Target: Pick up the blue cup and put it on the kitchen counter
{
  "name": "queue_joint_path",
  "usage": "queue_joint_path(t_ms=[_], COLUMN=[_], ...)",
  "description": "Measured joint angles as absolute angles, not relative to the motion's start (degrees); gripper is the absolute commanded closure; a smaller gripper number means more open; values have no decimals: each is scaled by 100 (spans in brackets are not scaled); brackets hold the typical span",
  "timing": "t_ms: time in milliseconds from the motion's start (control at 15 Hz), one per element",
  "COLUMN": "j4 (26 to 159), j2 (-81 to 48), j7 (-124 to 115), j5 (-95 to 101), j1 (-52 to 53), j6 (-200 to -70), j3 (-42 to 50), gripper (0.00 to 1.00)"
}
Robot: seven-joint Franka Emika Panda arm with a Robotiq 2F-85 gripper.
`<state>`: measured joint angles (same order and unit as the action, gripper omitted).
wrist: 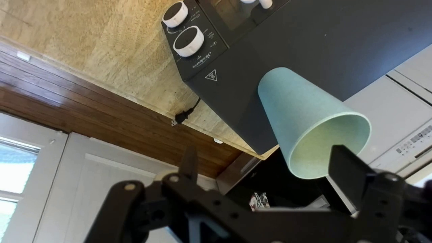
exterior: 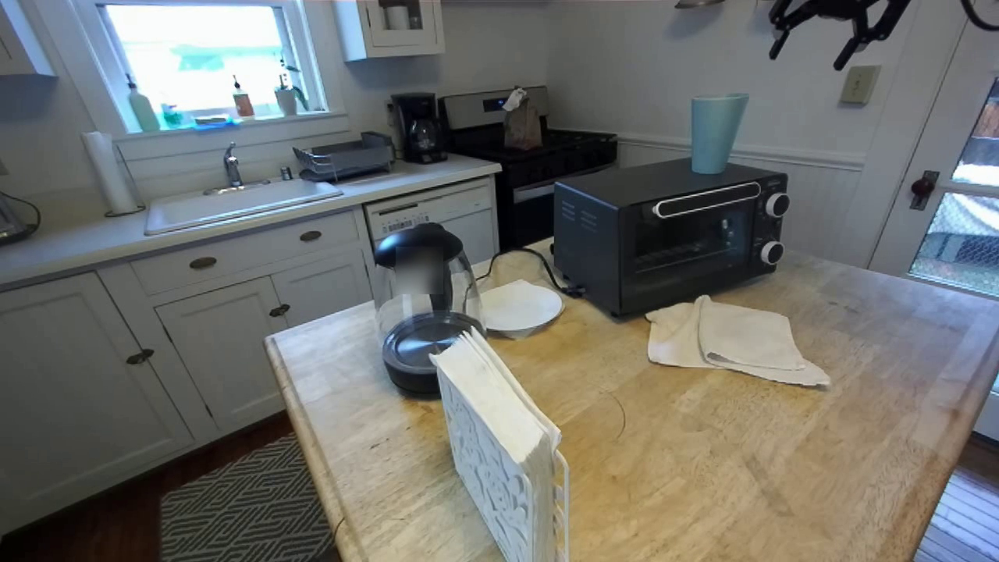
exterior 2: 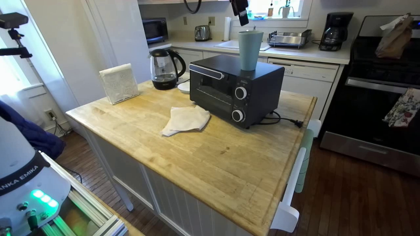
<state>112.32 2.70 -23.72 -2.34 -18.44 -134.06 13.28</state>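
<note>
The upright pale-blue tumbler (exterior: 715, 134) stands on the toaster oven, below and offset from our spread, empty end effector (exterior: 808, 58).

You have one blue cup (exterior 2: 250, 50), one wooden surface (exterior 2: 210, 160) and one end effector (wrist: 265, 163). In the wrist view, count two fingers (wrist: 349, 173) on it. You have one black toaster oven (exterior 2: 226, 88), fitted with two control knobs (exterior 2: 240, 93), one door handle (exterior 2: 206, 71) and one power plug (wrist: 182, 116). Count one glass kettle (exterior 2: 164, 69) and one napkin holder (exterior 2: 119, 83); you cannot tell how many pieces make up the folded cloth (exterior: 745, 336). You also have one stove (exterior 2: 377, 114), one paper bag (exterior 2: 395, 37), one floral towel (exterior 2: 403, 106), one coffee maker (exterior: 419, 129), one dish rack (exterior 2: 290, 39), one paper towel roll (exterior: 111, 172) and one faucet (exterior: 232, 166). In an exterior view, count one toaster (exterior 2: 202, 33) and one microwave (exterior 2: 155, 30). In an exterior view, count four dark cabinet pulls (exterior: 203, 263).
</note>
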Motion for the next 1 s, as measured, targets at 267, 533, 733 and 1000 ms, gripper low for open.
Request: queue_joint_path(t_ms=[267, 533, 733, 1000], j4=[11108, 10871, 10667, 10338], j2=[-59, -350, -573, -881], j7=[-2390, -2451, -2513, -2567], j5=[-234, -234, -235, -237], j1=[-1778, -1775, -1774, -1737], j6=[-13453, -13451, -13459, -13528], j3=[1327, 1364, 1399, 1401], gripper=[0, 0, 1, 25])
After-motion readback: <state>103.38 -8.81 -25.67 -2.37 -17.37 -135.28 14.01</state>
